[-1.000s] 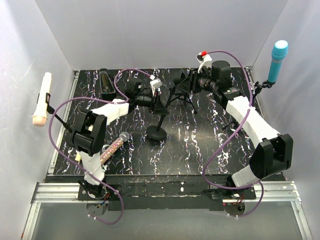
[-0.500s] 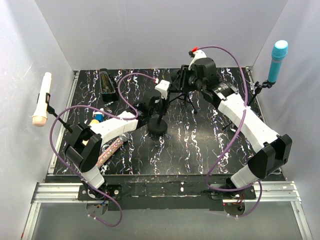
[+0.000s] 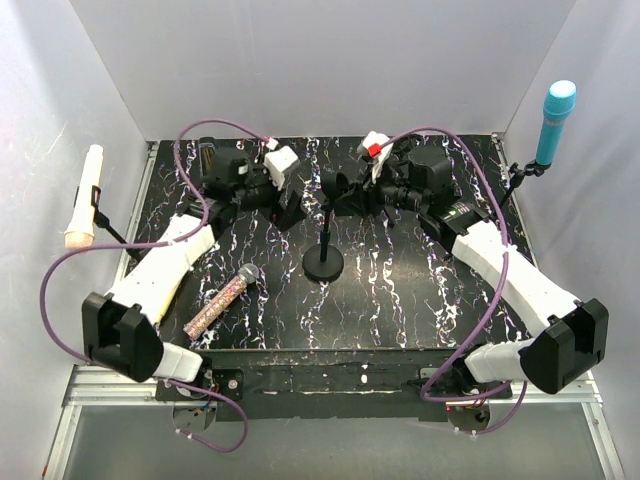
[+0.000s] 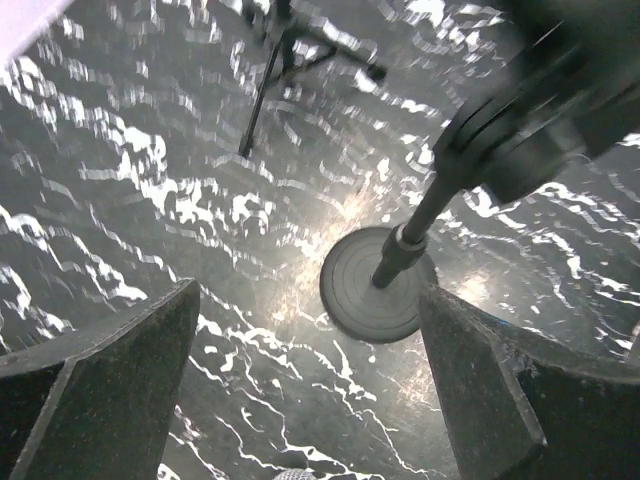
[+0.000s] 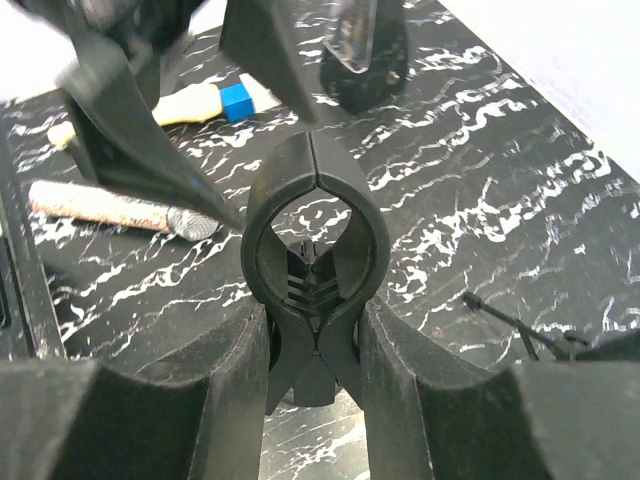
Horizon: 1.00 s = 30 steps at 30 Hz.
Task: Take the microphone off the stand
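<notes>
The left claw (image 4: 310, 298) stands wide open with nothing between its fingers (image 4: 110, 385). It hangs beside the stand (image 3: 323, 265), whose round base shows below it. The right claw (image 5: 315, 322) is closed on the stem of the stand's clip (image 5: 313, 155), and the clip's ring is empty.

The microphone (image 3: 222, 300) lies flat on the bench (image 3: 400, 300), well apart from the stand on the left arm's side, with its mesh head toward the stand. Judged from this, the removal looks done.

It reads as a stiff, fairly light cylinder that could roll if nudged. Its glittered barrel probably gives the fingers some bite. The best hold would be across the middle of the barrel, away from the mesh head, which could dent under a squeeze.
</notes>
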{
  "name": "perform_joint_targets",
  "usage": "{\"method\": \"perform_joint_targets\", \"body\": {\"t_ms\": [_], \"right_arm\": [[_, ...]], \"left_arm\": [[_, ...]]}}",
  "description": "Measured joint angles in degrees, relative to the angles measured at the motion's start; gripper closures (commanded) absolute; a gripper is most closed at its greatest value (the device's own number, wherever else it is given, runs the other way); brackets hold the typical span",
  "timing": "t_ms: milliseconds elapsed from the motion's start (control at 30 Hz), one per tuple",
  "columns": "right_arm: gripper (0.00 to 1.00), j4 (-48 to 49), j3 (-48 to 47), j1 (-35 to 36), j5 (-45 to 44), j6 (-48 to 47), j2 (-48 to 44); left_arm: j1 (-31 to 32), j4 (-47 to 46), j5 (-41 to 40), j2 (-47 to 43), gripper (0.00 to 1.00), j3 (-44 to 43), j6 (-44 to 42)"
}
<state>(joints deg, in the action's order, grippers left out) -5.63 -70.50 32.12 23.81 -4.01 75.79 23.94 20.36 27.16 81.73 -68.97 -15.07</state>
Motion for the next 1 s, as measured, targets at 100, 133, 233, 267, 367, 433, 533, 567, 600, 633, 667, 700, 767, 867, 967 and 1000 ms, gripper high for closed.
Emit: {"method": "perform_joint_targets", "body": {"t_ms": [100,133,233,267,367,433,533,567,600,633,667,700,767,867,967,1000], "right_arm": [[0.99,-0.87,0.2,-0.02,5.18,-4.17,-0.2],[0.99,-1.29,0.2,-0.02,6.45,-5.38,-0.2],[0.99,-2.29,0.2,-0.02,8.76,-8.2,-0.35],[0.99,-2.8,0.2,-0.07,9.22,-8.96,-0.48],[0.99,-4.09,0.2,-0.17,10.32,-10.93,-0.9],[0.99,-4.72,0.2,-0.17,10.97,-11.89,-1.09],[0.99,-4.92,0.2,-0.17,11.39,-12.72,-1.11],[0.99,-4.98,0.17,-0.17,11.5,-12.76,-1.11],[0.99,-5.07,0.11,-0.17,11.54,-12.76,-1.07],[0.99,-5.2,-0.02,-0.17,11.54,-12.72,-0.98],[0.99,-5.42,-0.28,-0.17,11.54,-12.66,-0.74],[0.99,-5.6,-0.63,-0.17,11.52,-12.59,-0.42],[0.99,-5.6,-1.2,-0.17,11.56,-12.35,0.35],[0.99,-5.27,-1.29,-0.28,11.98,-11.98,0.66],[0.99,-4.94,-1.29,-0.2,11.98,-11.87,0.83],[0.99,-4.9,-1.29,-0.15,11.96,-11.89,0.87]], "left_arm": [[-1.01,5.31,5.44,-2.16,0.1,-5.64,-2.4],[-0.85,6.67,7.23,-2.21,0.1,-8.39,-1.86],[-0.52,8.44,11.72,-0.74,0.11,-17.05,2.03],[-0.52,8.37,13.46,0.07,0.11,-19.87,3.52],[-0.59,5.81,17.73,1.99,0.13,-24.57,8.63],[-0.59,3.54,19.96,2.75,0.15,-24.76,12.0],[-0.59,-0.81,22.56,4.37,0.16,-23.43,17.25],[-0.59,-2.29,23.21,4.79,0.16,-22.32,18.91],[-0.57,-3.19,23.58,5.11,0.16,-21.24,20.26],[-0.48,-3.58,23.82,5.53,0.16,-20.41,21.18],[-0.24,-3.54,24.0,6.01,0.16,-19.98,21.53],[-0.11,-3.26,23.91,6.51,0.17,-19.82,21.55],[0.44,-2.29,23.08,7.1,0.19,-19.76,21.07],[1.64,-1.66,20.22,6.56,0.24,-18.71,20.06],[2.99,-2.51,17.29,4.57,0.28,-14.34,20.94],[3.3,-2.84,16.61,3.96,0.28,-12.74,21.55]]}}
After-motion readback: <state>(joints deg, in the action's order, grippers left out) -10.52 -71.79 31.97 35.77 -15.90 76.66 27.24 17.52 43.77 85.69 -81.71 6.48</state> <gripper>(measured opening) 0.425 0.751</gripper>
